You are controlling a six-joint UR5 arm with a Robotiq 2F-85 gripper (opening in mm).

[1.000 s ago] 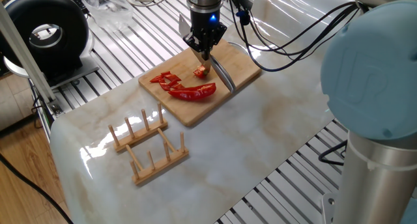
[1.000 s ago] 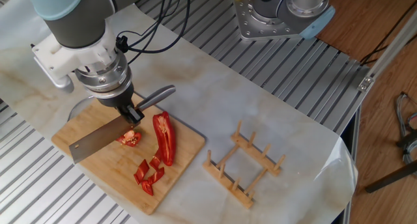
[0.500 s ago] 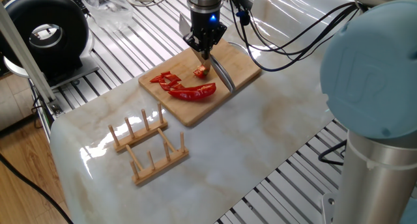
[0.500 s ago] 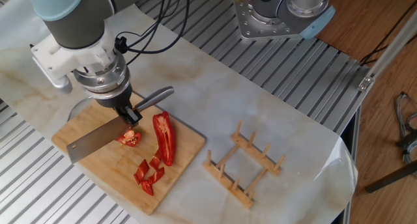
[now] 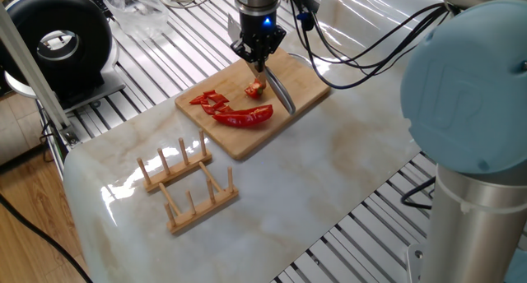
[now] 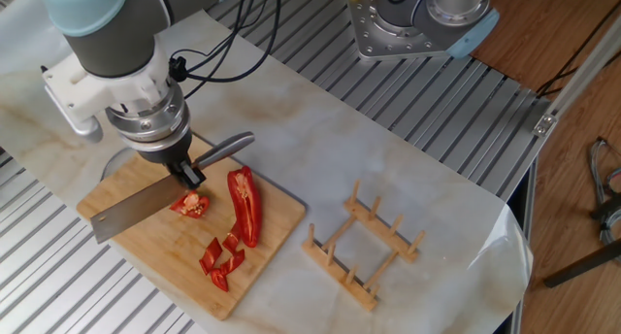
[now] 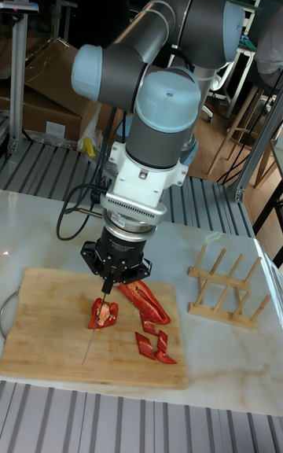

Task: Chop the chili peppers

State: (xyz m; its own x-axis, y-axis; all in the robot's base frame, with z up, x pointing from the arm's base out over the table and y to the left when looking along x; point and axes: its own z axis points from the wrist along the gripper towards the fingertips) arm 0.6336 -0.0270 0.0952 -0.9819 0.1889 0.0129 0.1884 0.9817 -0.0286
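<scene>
On the bamboo cutting board (image 6: 155, 254) lie the chili peppers. They are a long red half (image 6: 245, 206), a short chunk (image 6: 191, 205) and several cut bits (image 6: 221, 258). My gripper (image 6: 189, 174) is shut on the handle of a cleaver-style knife (image 6: 131, 210). Its blade is held just over the board, right beside the short chunk (image 5: 255, 90). The tall fixed view shows the blade edge-on (image 7: 94, 327) at the left of that chunk (image 7: 103, 314), with the gripper (image 7: 116, 272) above. The long half (image 5: 247, 116) lies toward the board's edge nearest the robot's base.
A wooden dish rack (image 5: 185, 184) stands on the marble top in front of the board. A black round device (image 5: 58, 40) and a clear plastic bag (image 5: 136, 7) sit at the back left. A robot base plate (image 6: 417, 18) is mounted on the slatted frame.
The gripper and knife have shifted slightly, the blade drawing a little away from the short chunk. The pepper pieces have not moved.
</scene>
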